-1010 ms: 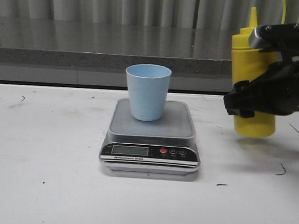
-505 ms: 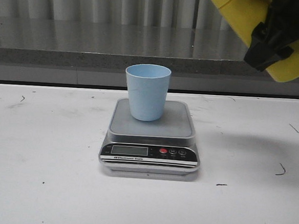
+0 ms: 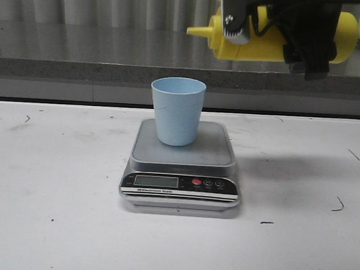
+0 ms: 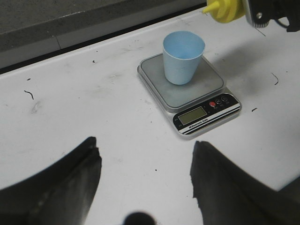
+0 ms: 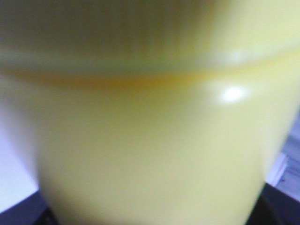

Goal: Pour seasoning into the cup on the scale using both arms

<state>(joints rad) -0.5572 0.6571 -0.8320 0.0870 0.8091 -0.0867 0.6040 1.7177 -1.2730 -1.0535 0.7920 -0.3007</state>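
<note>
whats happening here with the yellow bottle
The right gripper is holding the yellow seasoning bottle in the air, tipped on its side with the nozzle pointing toward the blue cup. The cup stands upright on the scale. Nothing can be seen coming out of the nozzle. The left gripper is open and holds nothing, above the table short of the scale.

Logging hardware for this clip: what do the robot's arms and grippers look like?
The right gripper is black and blocky, with dark cables over it and a black plate with small silver screws. The left gripper shows only two broad, matte black fingers tapering toward their tips. No markings are readable.
</note>
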